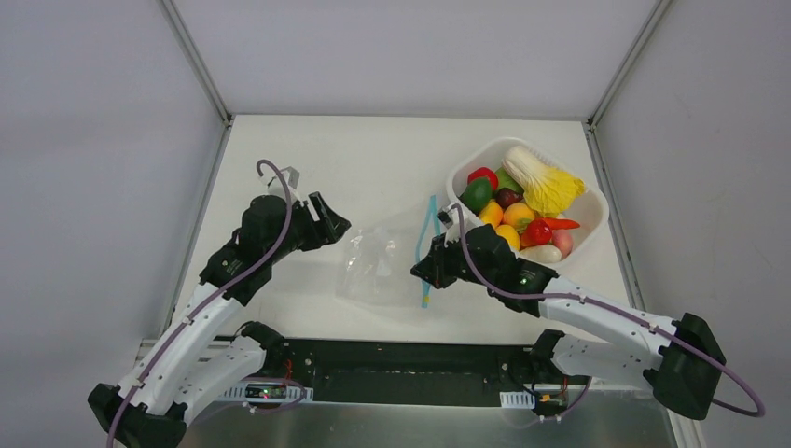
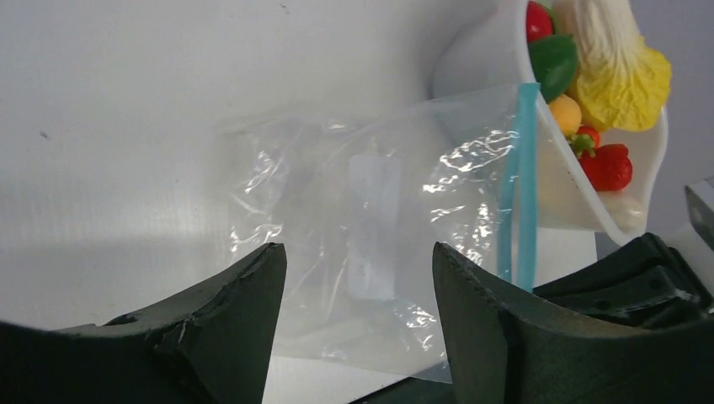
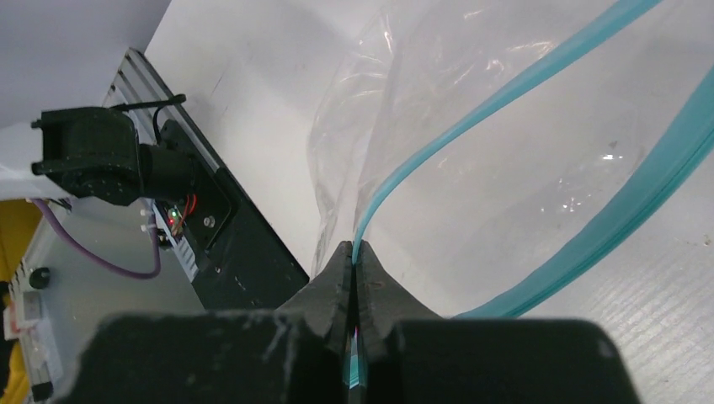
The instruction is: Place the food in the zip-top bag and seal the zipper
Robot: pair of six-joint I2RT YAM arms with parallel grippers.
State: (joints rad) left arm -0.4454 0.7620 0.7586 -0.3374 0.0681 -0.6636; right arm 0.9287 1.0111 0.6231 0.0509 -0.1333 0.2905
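Observation:
The clear zip-top bag (image 1: pixel 376 268) lies crumpled on the white table between my two grippers. Its teal zipper (image 1: pixel 430 233) runs along the right edge, and the mouth gapes in the right wrist view. My right gripper (image 1: pixel 426 272) is shut on one zipper lip (image 3: pixel 421 156) at its near end, fingertips (image 3: pixel 335 265) pinched together. My left gripper (image 1: pixel 333 225) stands open just left of the bag (image 2: pixel 379 219), with nothing between its fingers (image 2: pixel 253 295). The food (image 1: pixel 519 217) is heaped in the white tub (image 1: pixel 492 147), seen too as red, green and orange pieces (image 2: pixel 606 166).
The tub (image 2: pixel 480 59) sits at the back right, close behind the bag's zipper edge. A pale yellow-white cabbage (image 1: pixel 550 184) tops its pile. The black mounting rail (image 1: pixel 410 369) runs along the near table edge. Grey enclosure walls close in both sides.

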